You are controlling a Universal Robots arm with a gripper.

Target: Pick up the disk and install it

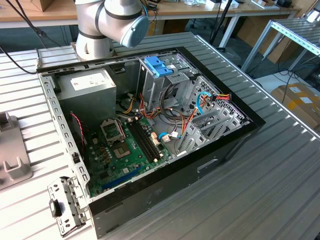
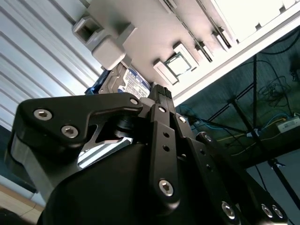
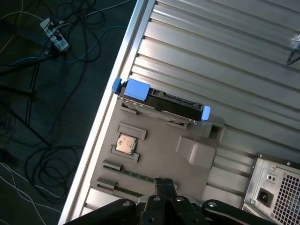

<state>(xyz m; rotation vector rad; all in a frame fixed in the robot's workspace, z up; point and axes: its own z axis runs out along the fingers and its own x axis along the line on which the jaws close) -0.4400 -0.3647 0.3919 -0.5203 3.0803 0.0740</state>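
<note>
Claw: the claw [image 3: 162,182] has its fingers pressed together and holds nothing; in the second wrist view its tips [image 2: 159,91] also meet.
Claw's place: it hangs above the grey tray [image 3: 154,136], clear of the parts on it.
Disk: the disk [image 3: 159,101] stands on edge in a slot at the tray's far side, with its blue carrier showing at both ends. It is apart from the claw. In the second wrist view its labelled face [image 2: 133,82] shows behind a grey block of the tray.
Chip: a square chip [image 3: 125,143] lies in a pocket of the tray, between the disk and the claw.
Tray: it rests on the ribbed bench [image 3: 225,51], close along the bench's edge.
Floor: dark, with loose cables [image 3: 56,89] beyond that edge.
Case: in the exterior view the open case [image 1: 200,165] lies on the bench with its board [image 1: 125,145] exposed.
Inside the case: a grey power supply [image 1: 92,87] sits in the corner nearest the arm [image 1: 112,20]. A light-blue bracket [image 1: 157,65] tops the drive cage beside it.
Case and tray: a corner of the case [image 3: 276,187] shows near the tray in the first wrist view.
</note>
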